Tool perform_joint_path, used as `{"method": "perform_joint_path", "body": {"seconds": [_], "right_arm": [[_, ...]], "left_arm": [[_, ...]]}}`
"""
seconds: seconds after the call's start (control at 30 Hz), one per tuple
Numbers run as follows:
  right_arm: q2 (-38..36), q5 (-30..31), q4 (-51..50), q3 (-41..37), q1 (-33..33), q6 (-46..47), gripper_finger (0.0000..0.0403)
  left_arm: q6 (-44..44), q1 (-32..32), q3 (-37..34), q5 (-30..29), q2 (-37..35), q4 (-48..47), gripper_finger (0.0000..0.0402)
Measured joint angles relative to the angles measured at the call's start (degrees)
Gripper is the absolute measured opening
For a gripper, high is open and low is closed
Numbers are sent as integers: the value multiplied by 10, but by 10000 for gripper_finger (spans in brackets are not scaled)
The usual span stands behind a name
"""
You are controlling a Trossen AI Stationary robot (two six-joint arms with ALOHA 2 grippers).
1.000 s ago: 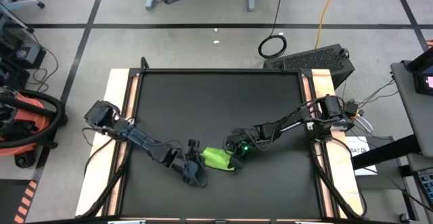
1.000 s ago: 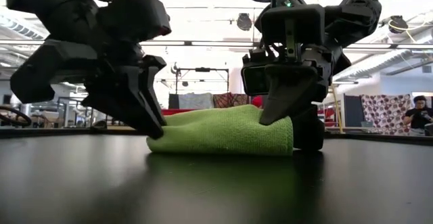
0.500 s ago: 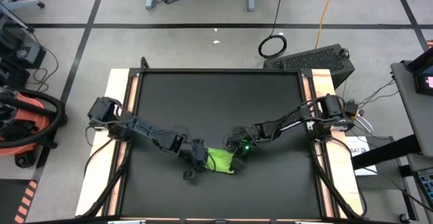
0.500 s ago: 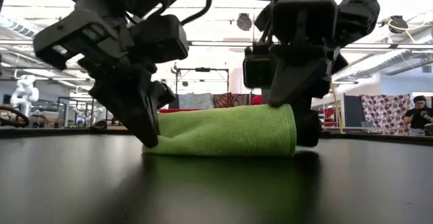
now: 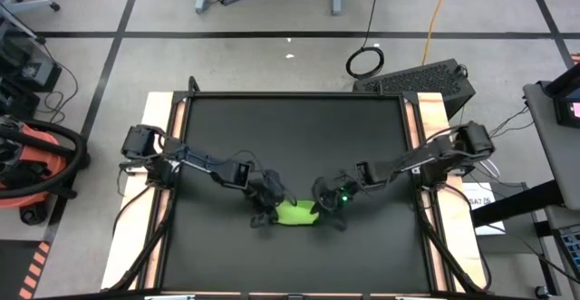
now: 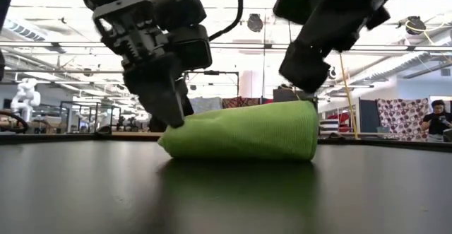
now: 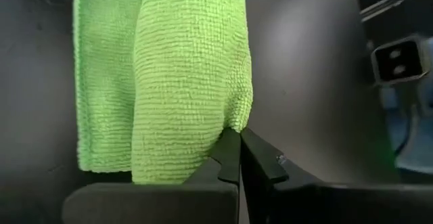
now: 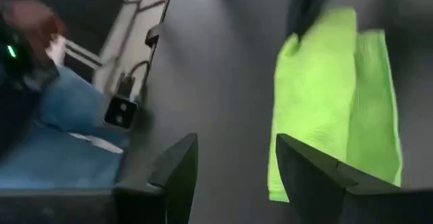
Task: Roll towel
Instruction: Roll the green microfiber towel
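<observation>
The lime-green towel lies rolled up on the black mat, near the table's front. In the low view the towel is a thick roll resting on its underside. In the left wrist view a flat flap lies beside the roll. My left gripper is shut at the roll's left end. My right gripper is open and hangs just over the roll's right end. I cannot tell whether it touches the cloth. My left gripper pinches a small bit of the roll's outer layer between its shut fingertips, at the roll's left end. The fingers slant down from the upper left. The roll stays on the mat, and the cloth narrows to a point where the tips meet.
Bare black mat stretches toward the far edge and both sides. Wooden strips border the mat left and right. A dark keyboard-like case lies beyond the far right corner. A person sits far off in the room.
My left gripper has gone toward the far edge and a little right, along the towel's left end. My right gripper has come off the towel's right end and risen. The towel has turned from a flat fold into a rounder, thicker roll, in about the same place.
</observation>
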Motion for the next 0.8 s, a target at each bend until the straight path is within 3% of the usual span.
{"method": "perform_joint_path", "body": {"seconds": [0.23,0.47,0.8], "right_arm": [[-17,155,-47,1,89,-137,189],[8,346,-84,1,137,-148,189],[82,362,-54,2,132,-135,190]], "left_arm": [[-31,42,0,61,0,2,2],[-56,70,0,80,0,-1,2],[-64,75,0,94,30,-12,2]]}}
